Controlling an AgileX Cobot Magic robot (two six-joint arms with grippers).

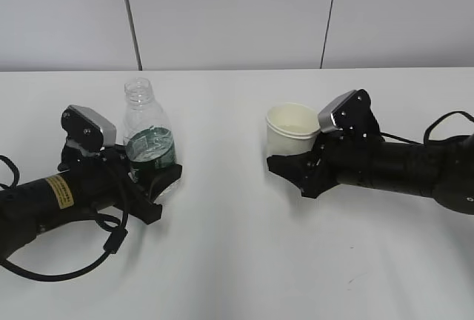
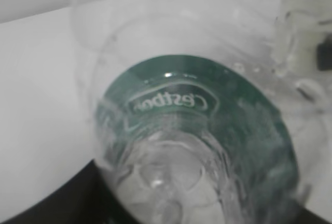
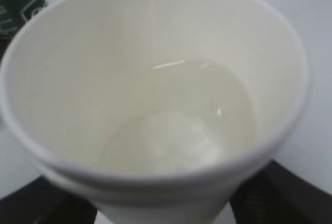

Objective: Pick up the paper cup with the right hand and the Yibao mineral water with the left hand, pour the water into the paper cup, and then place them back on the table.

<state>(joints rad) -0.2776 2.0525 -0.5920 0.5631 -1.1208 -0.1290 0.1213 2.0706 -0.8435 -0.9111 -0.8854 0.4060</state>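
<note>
The Yibao mineral water (image 1: 147, 131), a clear uncapped bottle with a dark green label, stands upright on the table (image 1: 237, 261) at the left. My left gripper (image 1: 157, 187) is shut on its lower body. In the left wrist view the bottle (image 2: 197, 130) fills the frame, with a black finger (image 2: 57, 206) at its side. The white paper cup (image 1: 291, 131) stands upright right of centre, and my right gripper (image 1: 291, 174) is shut on its base. The right wrist view looks into the cup (image 3: 155, 37), which holds shallow clear water (image 3: 181, 125) between dark fingers (image 3: 282, 195).
A grey panelled wall (image 1: 237, 16) runs behind the table's far edge. Black cables (image 1: 74, 261) loop beside the left arm near the front edge. The bottle's green label (image 3: 18, 1) shows at the top left of the right wrist view.
</note>
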